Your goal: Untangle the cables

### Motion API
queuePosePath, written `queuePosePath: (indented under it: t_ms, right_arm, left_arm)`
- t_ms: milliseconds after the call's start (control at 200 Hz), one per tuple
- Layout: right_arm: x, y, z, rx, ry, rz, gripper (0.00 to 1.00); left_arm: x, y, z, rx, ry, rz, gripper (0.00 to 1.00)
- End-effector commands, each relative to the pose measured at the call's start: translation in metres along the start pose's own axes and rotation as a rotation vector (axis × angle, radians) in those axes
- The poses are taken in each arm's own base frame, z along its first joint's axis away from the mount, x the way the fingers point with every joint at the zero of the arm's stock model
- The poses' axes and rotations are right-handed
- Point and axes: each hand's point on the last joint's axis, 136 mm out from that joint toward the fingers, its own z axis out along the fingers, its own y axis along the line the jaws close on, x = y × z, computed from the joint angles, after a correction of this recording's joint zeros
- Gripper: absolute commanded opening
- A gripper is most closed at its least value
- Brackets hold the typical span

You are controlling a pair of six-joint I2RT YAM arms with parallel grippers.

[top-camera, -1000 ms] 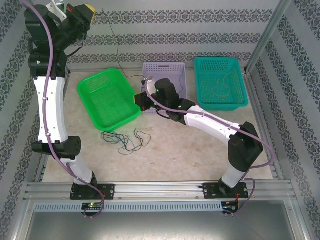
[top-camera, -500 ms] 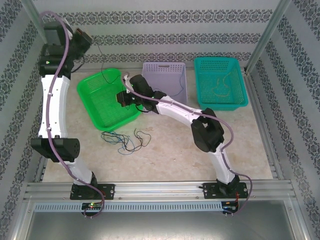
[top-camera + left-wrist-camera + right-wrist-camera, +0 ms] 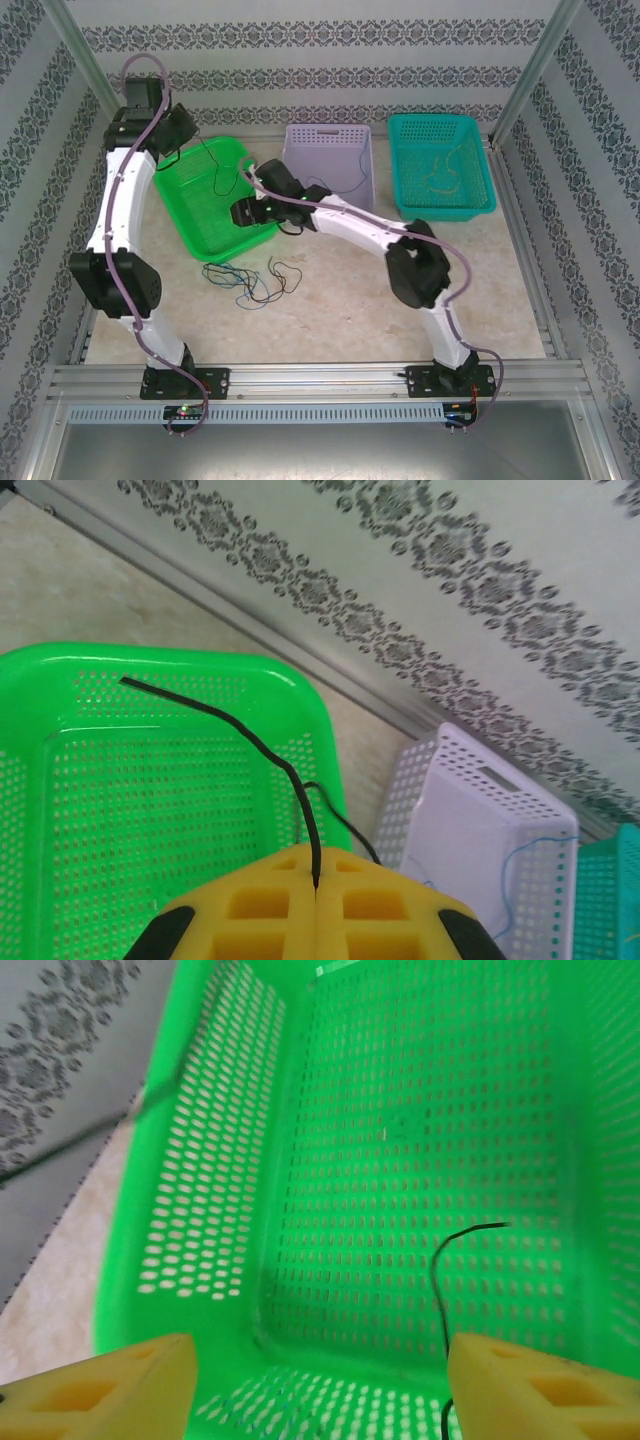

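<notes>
A dark cable [image 3: 250, 742] runs from my left gripper [image 3: 316, 885], whose yellow fingers are shut on it, down into the green basket [image 3: 60, 660]. From above, that left gripper [image 3: 178, 128] hangs over the basket's back left corner, and the dark cable [image 3: 213, 172] drops from it into the basket. My right gripper [image 3: 320, 1400] is open above the basket floor. One end of the dark cable [image 3: 437, 1280] lies loose beside its right finger [image 3: 540, 1390]. A tangle of thin dark, blue and tan cables [image 3: 250, 280] lies on the table in front of the green basket [image 3: 172, 210].
A purple basket [image 3: 330, 135] with a thin blue cable [image 3: 510, 880] stands behind the right gripper [image 3: 243, 213]. A teal basket [image 3: 470, 170] holding a tan cable is at the back right. Patterned walls and metal posts enclose the table.
The left arm came down towards the green basket, bringing the dark cable. The right arm moved down and slightly left over the green basket, and its gripper opened.
</notes>
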Motion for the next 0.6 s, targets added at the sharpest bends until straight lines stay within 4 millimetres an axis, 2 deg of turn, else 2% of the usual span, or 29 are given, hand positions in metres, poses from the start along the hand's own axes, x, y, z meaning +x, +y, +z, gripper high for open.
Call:
queuePosePath:
  t_ms: [0,150,230,305,420,480,515,595]
  right_arm:
    - [-0.029,0.000,-0.057,0.038,-0.101,-0.017,0.70]
    - [-0.026,-0.013,-0.096,0.072,-0.116,-0.002,0.71]
    - [-0.020,-0.018,-0.107,0.075,-0.108,0.002,0.72]
    - [-0.016,-0.018,-0.106,0.062,-0.082,-0.004,0.71]
    - [-0.018,-0.010,-0.088,0.035,-0.065,-0.019,0.65]
    - [-0.026,0.003,-0.077,0.009,-0.062,-0.045,0.58]
    - [-0.030,0.011,-0.070,-0.001,-0.059,-0.062,0.50]
    - [-0.041,0.036,-0.057,-0.039,-0.055,-0.110,0.16]
  left_arm:
    - [0.011,0.027,0.033,-0.090,0.060,0.041,0.00]
    - [0.013,0.035,0.066,-0.124,0.092,0.068,0.00]
    - [0.016,0.041,0.082,-0.148,0.115,0.076,0.00]
    - [0.014,0.046,0.088,-0.177,0.119,0.086,0.00]
    - [0.002,0.049,0.085,-0.182,0.080,0.067,0.00]
    - [-0.008,0.052,0.078,-0.187,0.048,0.051,0.00]
    - [-0.015,0.053,0.073,-0.188,0.026,0.043,0.00]
    - [-0.025,0.053,0.064,-0.186,-0.007,0.032,0.00]
